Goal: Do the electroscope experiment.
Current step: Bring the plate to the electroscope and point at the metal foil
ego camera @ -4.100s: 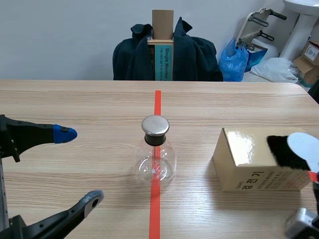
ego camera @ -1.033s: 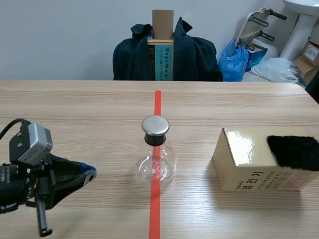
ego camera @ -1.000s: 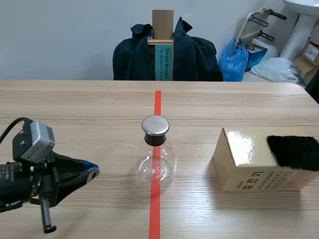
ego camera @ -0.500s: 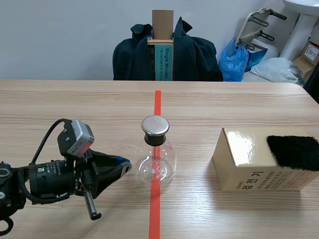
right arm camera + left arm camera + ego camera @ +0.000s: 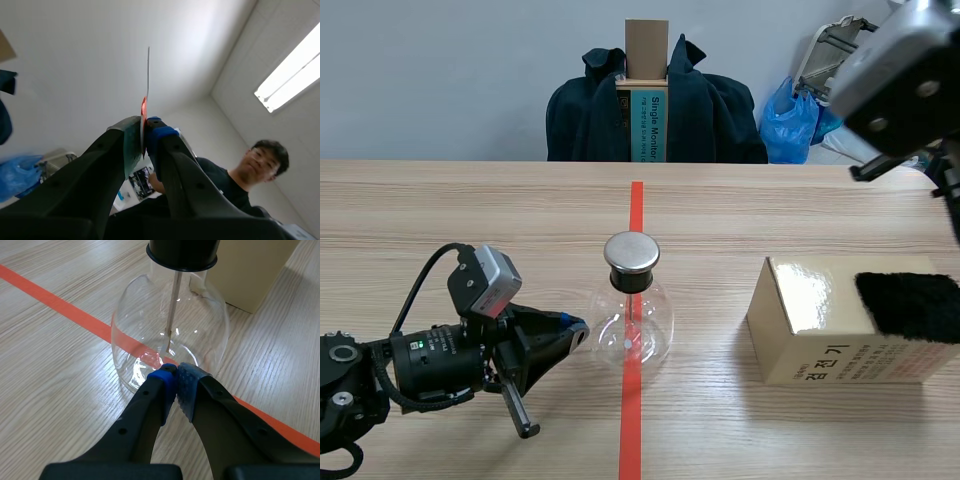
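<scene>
The left end effector [image 5: 175, 377] lies low on the tabletop [image 5: 470, 220]. It is clenched on nothing, with its tips right beside the glass jar [image 5: 632, 325] on the red line [image 5: 636, 210]. A box [image 5: 820, 330] sits further right. The right end effector [image 5: 144, 131] is up high, pointing up, grasping a thin plate [image 5: 148, 75].

The black left arm [image 5: 380, 370] is wearing a silver-grey camera box [image 5: 485, 280], trailing a looped black cable [image 5: 418, 288] behind its blue-tipped tool [image 5: 574, 328].
</scene>
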Motion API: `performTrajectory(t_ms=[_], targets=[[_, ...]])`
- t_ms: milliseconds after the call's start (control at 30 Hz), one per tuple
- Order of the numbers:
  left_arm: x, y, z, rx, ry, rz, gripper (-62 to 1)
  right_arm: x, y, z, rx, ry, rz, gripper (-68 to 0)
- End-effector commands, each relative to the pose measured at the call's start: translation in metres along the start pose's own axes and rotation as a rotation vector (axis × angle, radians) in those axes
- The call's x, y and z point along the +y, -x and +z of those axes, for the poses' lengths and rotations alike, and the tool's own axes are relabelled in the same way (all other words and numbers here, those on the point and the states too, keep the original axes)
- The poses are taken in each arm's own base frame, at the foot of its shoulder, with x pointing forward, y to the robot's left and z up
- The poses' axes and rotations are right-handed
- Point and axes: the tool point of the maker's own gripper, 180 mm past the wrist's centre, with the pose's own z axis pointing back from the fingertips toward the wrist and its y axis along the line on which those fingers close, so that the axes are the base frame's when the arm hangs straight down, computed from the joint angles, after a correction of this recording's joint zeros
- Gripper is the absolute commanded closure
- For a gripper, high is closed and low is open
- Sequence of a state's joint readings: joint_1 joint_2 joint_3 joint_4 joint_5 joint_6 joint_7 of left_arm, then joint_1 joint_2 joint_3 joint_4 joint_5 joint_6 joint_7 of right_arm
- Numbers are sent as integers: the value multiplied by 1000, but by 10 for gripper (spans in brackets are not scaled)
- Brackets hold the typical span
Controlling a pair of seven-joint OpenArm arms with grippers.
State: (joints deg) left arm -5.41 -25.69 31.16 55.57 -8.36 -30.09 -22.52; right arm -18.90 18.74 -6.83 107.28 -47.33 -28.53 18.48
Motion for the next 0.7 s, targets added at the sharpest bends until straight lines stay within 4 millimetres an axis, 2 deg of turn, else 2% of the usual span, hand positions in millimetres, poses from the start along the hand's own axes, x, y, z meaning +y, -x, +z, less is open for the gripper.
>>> performTrajectory(t_ms=[0,133,367,567,667], targets=[[0,-10,-5,-34,-4,-4,-19,8,-3,0,-11,-15,7,-8],[1,-10,-6,-36,-11,-6,-19,51,-25,11,-53,-127,3,-8],[0,-10,-6,-35,-10,-8,-19,110,-39,40,-77,-289,-9,-8],[1,-10,-6,-35,-10,-9,-19,140,-36,62,-66,-366,22,-8],[1,-10,-6,-35,-10,-9,-19,149,-32,70,-59,-386,33,-8]])
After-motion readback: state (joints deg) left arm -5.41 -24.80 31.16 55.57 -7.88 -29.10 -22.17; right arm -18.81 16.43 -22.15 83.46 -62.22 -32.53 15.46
